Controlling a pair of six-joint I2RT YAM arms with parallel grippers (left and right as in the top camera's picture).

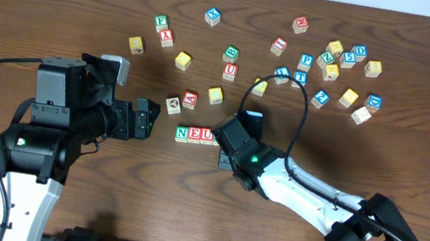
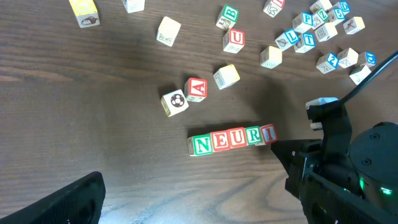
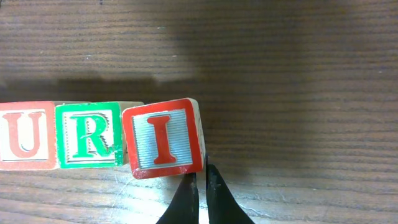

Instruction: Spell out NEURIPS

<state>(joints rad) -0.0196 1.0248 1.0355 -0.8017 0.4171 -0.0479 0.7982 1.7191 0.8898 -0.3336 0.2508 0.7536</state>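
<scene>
I log, left first: left gripper (image 1: 145, 119), jaws wide, empty; green N (image 2: 202, 145), red E (image 2: 219, 141), red U (image 2: 236, 138), green R (image 2: 252, 136) in line on the surface (image 2: 93, 112); red I (image 3: 163, 138) against R, skewed; right gripper (image 3: 201, 174) closed, at I's corner; I'd nudge gently to square it.

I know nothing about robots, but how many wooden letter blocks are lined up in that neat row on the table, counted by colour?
Green wooden letter cubes: 2 (green N cube, green R cube)
Red wooden letter cubes: 3 (red E cube, red U cube, red I cube)
Total in the row: 5
</scene>
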